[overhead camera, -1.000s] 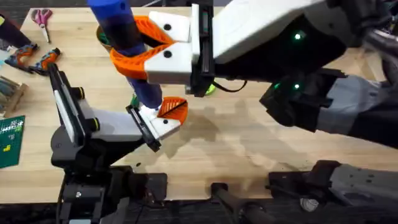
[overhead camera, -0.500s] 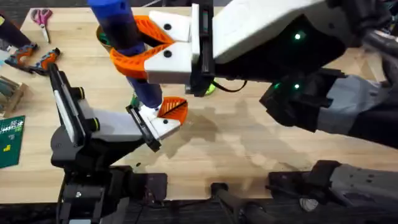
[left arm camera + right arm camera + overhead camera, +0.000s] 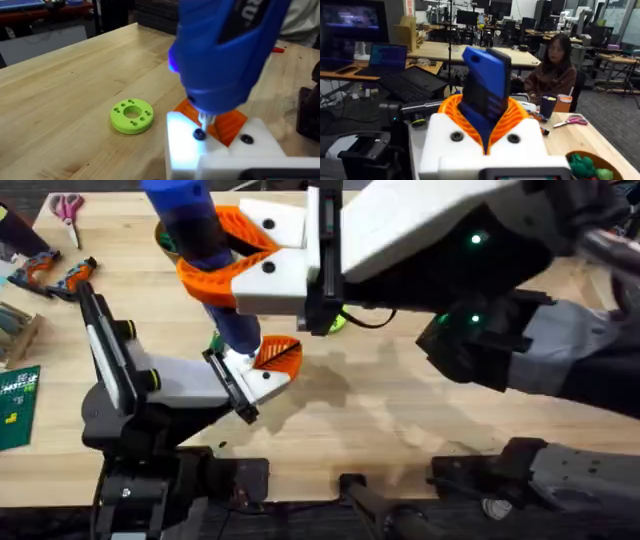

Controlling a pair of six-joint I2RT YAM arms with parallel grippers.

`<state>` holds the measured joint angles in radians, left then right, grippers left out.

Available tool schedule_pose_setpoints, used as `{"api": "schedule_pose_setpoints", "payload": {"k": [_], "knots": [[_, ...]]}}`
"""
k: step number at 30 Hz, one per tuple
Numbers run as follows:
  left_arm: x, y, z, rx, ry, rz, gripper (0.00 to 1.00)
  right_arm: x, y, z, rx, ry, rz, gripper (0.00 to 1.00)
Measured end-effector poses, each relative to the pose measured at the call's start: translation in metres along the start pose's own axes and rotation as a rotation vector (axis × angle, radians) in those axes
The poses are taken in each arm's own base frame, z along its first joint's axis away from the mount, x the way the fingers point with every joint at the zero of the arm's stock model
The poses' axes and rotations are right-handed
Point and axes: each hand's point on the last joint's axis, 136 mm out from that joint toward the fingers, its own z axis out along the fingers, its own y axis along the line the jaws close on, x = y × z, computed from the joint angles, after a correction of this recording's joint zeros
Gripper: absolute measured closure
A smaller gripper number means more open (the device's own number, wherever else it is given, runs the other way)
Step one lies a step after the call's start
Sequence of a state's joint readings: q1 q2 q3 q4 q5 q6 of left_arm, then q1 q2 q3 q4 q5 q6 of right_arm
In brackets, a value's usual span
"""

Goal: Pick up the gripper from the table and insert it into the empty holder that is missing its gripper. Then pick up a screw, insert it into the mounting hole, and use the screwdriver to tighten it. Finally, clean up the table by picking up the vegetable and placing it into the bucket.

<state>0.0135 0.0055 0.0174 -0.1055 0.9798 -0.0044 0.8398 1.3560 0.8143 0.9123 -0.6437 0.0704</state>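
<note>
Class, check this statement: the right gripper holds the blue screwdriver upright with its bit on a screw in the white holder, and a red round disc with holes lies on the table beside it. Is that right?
Not quite. The disc is green, not red, as the left wrist view shows. The rest stands: the right gripper holds the blue screwdriver upright, its bit on a screw in the white holder.

screwdriver [image 3: 225,50] bit on screw [image 3: 199,134] | green disc [image 3: 131,115] beside, on table [image 3: 60,105]
</note>
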Motion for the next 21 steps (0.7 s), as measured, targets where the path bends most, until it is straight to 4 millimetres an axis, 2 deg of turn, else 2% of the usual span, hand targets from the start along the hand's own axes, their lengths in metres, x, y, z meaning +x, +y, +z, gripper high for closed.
{"api": "schedule_pose_setpoints", "payload": {"k": [5, 21], "knots": [[0.0001, 0.0001, 0.0, 0.0, 0.0, -0.001, 0.987, 0.0069, -0.0029, 0.0021, 0.005, 0.007, 0.006, 0.976], [0.0, 0.0007, 0.0, -0.004, 0.0, -0.004, 0.987, 0.0077, -0.0031, 0.0024, 0.004, 0.007, 0.006, 0.976]]}}
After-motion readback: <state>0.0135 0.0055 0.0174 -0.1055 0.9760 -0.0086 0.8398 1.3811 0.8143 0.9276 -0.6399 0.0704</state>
